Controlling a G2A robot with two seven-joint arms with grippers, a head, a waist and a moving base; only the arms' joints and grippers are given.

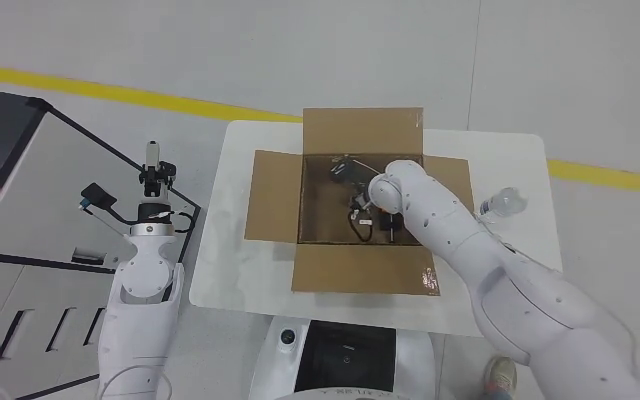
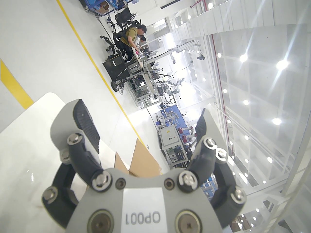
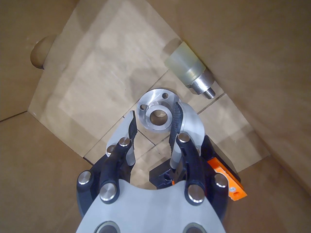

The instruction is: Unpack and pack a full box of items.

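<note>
Unpack phase, early by my reading. The box point(image 1: 270, 195) sits on the white surface point(image 1: 240, 270) with all four flaps folded out, and my right arm goes down into it from above. In the right wrist view the right hand point(image 3: 155, 112) is low over the box floor, released. Its pads point(image 3: 177, 115) flank a machined metal flange point(image 3: 148, 103) lying flat on the cardboard. One pad is at or on the flange rim and the other stands just clear, so nothing is gripped yet. Also in the box are a stud roller point(image 3: 188, 72), with a translucent sleeve and threaded end, lying against the wall near the flange, and a black-and-orange part point(image 3: 226, 178) partly hidden behind the hand. That makes at least three items to lift out, and I cannot tell whether there are more beyond the wrist view's edges. Outside the box, one pale bulb-like item point(image 1: 505, 203) lies on the surface just past the right-side flap. I take it as already unpacked. The left hand point(image 2: 144, 120) is released and holds nothing. It is parked off the left edge of the surface, well apart from the box point(image 1: 152, 165). Judgement: one item is out and the flange is next. The rest of the unpacking and the whole repack are not yet done.
</note>
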